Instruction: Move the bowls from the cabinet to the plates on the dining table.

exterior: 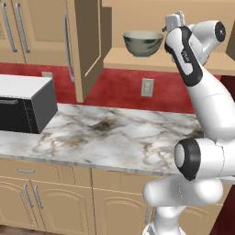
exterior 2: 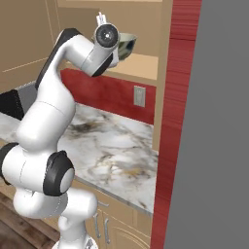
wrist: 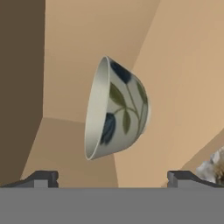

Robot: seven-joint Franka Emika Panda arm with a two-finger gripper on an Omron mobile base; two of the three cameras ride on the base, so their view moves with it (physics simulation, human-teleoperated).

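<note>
A white arm's wrist rose before the open cabinet (exterior 2: 141, 65), its gripper hidden, the grey-green bowl (exterior 2: 125, 44) on the shelf just behind, above a marble counter (exterior 2: 114, 146).

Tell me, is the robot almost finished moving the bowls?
Not nearly. Done: the tan wooden cabinet door stands open. In hand: the open gripper faces the deep grey-green bowl with dark leaf markings, not touching it. That bowl sits on the cabinet shelf, so grabbing and carrying it to a plate remain.
</note>
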